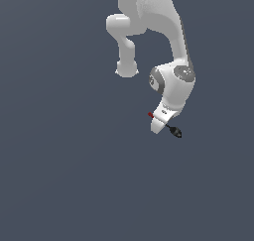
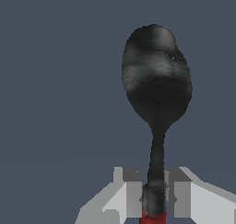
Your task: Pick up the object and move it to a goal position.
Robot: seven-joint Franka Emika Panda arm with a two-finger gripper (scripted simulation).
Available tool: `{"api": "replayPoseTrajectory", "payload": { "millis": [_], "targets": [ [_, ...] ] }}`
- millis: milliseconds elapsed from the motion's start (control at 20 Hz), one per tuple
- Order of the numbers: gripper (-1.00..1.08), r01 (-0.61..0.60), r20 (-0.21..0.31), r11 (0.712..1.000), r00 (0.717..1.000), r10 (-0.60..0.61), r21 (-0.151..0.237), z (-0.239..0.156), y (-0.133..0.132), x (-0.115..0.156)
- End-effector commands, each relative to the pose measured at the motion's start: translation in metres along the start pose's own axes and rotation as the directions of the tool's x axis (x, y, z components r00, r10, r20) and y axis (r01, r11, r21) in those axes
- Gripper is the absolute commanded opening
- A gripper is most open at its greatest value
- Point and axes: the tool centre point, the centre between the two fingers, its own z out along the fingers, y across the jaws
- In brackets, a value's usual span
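The object point(image 2: 156, 85) is a small spoon-like tool with a black rounded head, a thin dark shaft and a red handle. In the wrist view its shaft runs between the two grey fingers point(image 2: 133, 197), and the gripper point(image 2: 154, 197) is shut on it near the red handle. In the exterior view the gripper point(image 1: 159, 123) points down under the white arm, and the object point(image 1: 174, 131) sticks out from it, black head toward the exterior view's right, red tip toward the left. Most of the handle is hidden by the gripper.
A plain dark blue-grey surface point(image 1: 59, 175) fills both views. The white arm point(image 1: 149, 22) reaches down from the top of the exterior view. Nothing else shows.
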Motion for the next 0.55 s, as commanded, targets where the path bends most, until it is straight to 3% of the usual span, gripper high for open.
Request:
{"api": "replayPoseTrajectory", "payload": {
  "millis": [0,250,500],
  "targets": [
    [-1.00,-0.001,0.000,1.000,1.000,0.001,0.000,-0.008,-0.019,0.001],
    [-1.00,-0.001,0.000,1.000,1.000,0.001,0.000,-0.018,-0.045,0.003],
    [-1.00,-0.001,-0.001,1.000,1.000,0.001,0.001,-0.022,-0.053,0.005]
  ]
}}
